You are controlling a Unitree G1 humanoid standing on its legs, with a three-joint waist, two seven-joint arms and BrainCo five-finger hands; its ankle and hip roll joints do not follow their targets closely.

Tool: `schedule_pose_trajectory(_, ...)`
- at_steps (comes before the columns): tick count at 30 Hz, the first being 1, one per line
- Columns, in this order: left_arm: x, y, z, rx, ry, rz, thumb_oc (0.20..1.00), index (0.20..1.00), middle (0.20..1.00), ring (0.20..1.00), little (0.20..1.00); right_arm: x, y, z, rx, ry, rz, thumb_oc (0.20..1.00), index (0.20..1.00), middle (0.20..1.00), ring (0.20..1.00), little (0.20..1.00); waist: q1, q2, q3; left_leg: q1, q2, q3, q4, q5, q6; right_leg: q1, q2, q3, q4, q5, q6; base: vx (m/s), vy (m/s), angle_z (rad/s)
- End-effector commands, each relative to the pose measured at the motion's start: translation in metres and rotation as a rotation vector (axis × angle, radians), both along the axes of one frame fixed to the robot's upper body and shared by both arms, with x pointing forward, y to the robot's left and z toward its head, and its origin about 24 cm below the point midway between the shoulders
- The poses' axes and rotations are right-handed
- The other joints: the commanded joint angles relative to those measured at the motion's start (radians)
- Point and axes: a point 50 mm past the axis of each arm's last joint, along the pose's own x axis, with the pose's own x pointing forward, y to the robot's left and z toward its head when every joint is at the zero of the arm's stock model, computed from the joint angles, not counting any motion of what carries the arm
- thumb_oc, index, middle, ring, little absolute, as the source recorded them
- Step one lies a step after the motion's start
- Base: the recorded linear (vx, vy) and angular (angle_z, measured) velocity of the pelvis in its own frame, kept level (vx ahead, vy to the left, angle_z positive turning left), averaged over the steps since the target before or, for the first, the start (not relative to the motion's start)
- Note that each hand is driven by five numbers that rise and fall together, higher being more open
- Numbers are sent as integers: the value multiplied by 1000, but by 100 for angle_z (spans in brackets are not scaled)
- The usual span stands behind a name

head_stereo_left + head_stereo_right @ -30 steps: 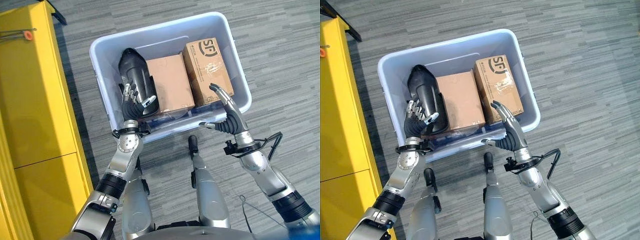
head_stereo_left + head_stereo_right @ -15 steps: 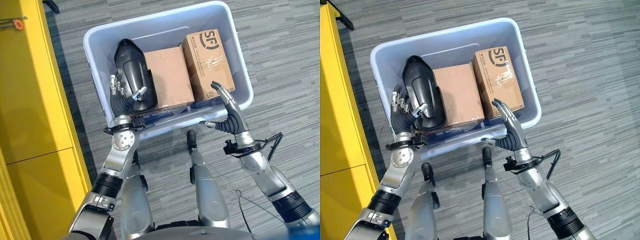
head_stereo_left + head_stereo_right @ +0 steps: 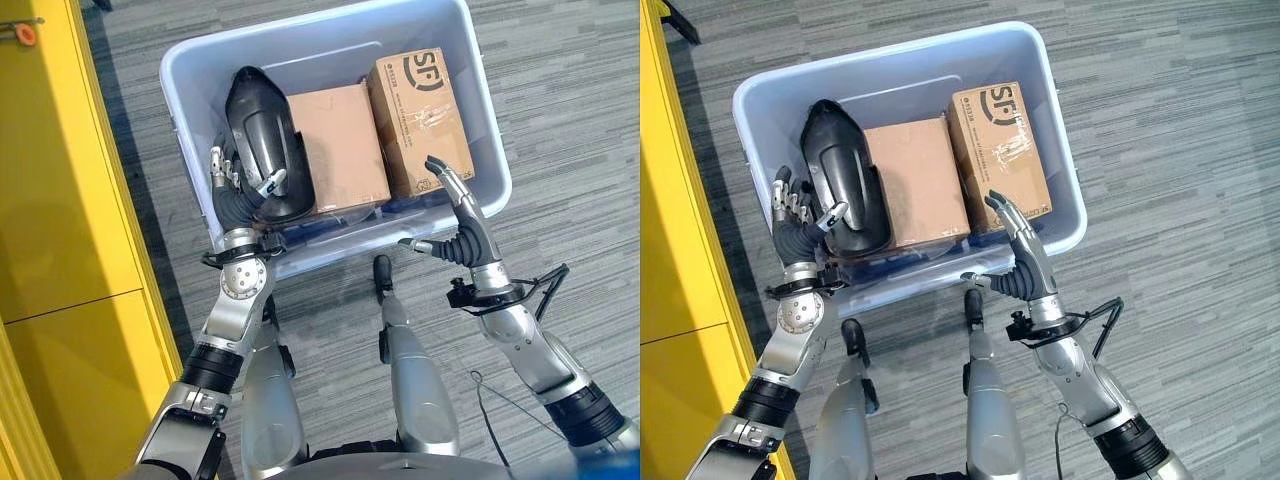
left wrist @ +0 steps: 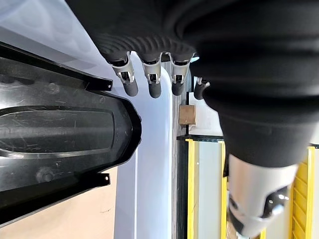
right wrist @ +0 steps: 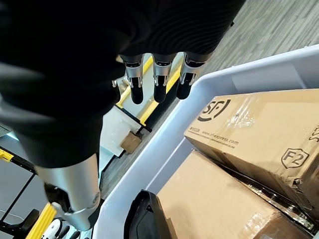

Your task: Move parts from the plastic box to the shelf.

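The left robot hand (image 3: 232,185), fingers straight and relaxed, hovers above the pale, smooth plastic box (image 3: 192,120) beside a glossy black moulded part (image 3: 262,140). Past it lie a plain cardboard carton (image 3: 340,145) and a taped, printed carton (image 3: 420,105). The right robot hand (image 3: 462,225), fingers extended, hovers over the box's near rim. A yellow shelf (image 3: 60,200) stands beyond the left robot hand.
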Motion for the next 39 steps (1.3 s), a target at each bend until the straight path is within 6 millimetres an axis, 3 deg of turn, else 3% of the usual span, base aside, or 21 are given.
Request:
schedule_pose_trajectory(1, 1, 9, 18, 39, -112, 61, 1000, 1000, 1000, 1000, 1000, -7, -5, 26, 35, -142, 38, 1000, 1000, 1000, 1000, 1000, -4, -17, -39, -38, 45, -34, 43, 50, 0, -1, -92, 3, 192, -72, 84, -11, -15, 8)
schedule_pose_trajectory(19, 0, 18, 19, 14, -118, 126, 1000, 1000, 1000, 1000, 1000, -13, -9, 23, 39, -133, 36, 1000, 1000, 1000, 1000, 1000, -4, -33, -22, -87, 37, -54, 75, 29, 3, -21, -90, -7, 193, -76, 81, -2, -2, 2)
schedule_pose_trajectory(39, 16, 33, 4, -24, -9, 254, 1000, 1000, 1000, 1000, 1000, -20, -8, 24, 54, -143, 64, 1000, 1000, 1000, 1000, 1000, -24, -65, -6, -145, 39, -62, 87, 31, 4, -61, -74, -15, 191, -70, 77, -1, -2, 1)
